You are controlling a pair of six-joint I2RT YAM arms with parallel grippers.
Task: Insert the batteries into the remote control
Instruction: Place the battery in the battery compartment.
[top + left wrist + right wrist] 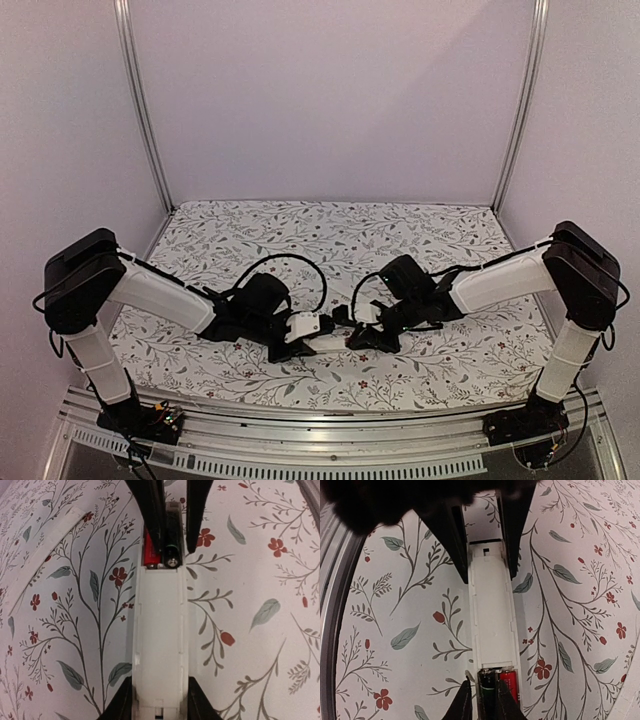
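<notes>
The left gripper [160, 692] clamps the remote control [160, 625] near the counter's [300, 230] near edge. 2 batteries [172, 555] lie in its bay: loading judged nearly complete. The right gripper [484, 686] straddles the black one; grip indeterminate.

remote control [160, 645]: white moulded plastic, smooth, satin, only a faint sheen.
batteries [172, 542]: one in a glossy red wrap, one in a glossy black wrap; bare shiny metal cap on the black one's end.
left gripper [160, 700] fingers [120, 707] and right gripper [484, 690] fingers [462, 702]: black, matt, plastic look, no glare.
desk cover [330, 230]: floral print, flat matt; cloth or paper, can't tell.
arm shells [160, 295]: smooth white plastic, slight gloss. joints [80, 280]: black, matt.
cables [290, 257]: black, smooth jacket.
rail [300, 418] on the desk's near edge and uprights [140, 100] at the far corners: bare aluminium-look metal, dull shine.
walls [330, 100]: matt white.
</notes>
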